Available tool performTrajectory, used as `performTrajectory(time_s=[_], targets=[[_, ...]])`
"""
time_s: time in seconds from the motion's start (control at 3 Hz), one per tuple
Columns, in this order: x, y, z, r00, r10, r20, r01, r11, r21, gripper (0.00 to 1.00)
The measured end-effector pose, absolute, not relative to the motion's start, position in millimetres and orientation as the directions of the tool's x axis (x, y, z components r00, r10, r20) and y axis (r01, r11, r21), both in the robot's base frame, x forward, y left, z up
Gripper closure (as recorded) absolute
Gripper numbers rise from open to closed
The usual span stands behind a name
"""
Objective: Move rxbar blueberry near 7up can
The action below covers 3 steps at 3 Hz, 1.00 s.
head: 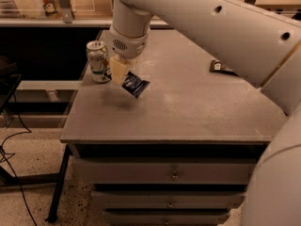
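Observation:
The 7up can (pixel 98 60) stands upright near the table's left edge, white and pale green with a silver top. My gripper (pixel 120 74) hangs from the big white arm just right of the can. It is shut on the rxbar blueberry (pixel 135 84), a dark-blue wrapper with white text, held tilted a little above the tabletop. The bar sticks out to the lower right of the pale fingers (pixel 118 69). A faint shadow lies on the table below the bar.
A dark brown bar wrapper (pixel 222 67) lies at the table's right side, partly behind the arm. The grey table (pixel 188 112) has drawers below. A shelf with packages runs along the back left. Cables lie on the floor at left.

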<state>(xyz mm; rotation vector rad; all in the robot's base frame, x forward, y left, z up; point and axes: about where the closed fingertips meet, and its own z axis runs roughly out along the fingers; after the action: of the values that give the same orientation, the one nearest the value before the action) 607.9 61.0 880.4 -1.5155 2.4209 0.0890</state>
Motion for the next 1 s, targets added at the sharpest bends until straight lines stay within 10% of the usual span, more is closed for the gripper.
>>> performTrajectory(time_s=[1.0], targets=[[625.2, 98.6, 869.3, -0.357, -0.895, -0.268, -0.907, 0.4, -0.13, 0.36]])
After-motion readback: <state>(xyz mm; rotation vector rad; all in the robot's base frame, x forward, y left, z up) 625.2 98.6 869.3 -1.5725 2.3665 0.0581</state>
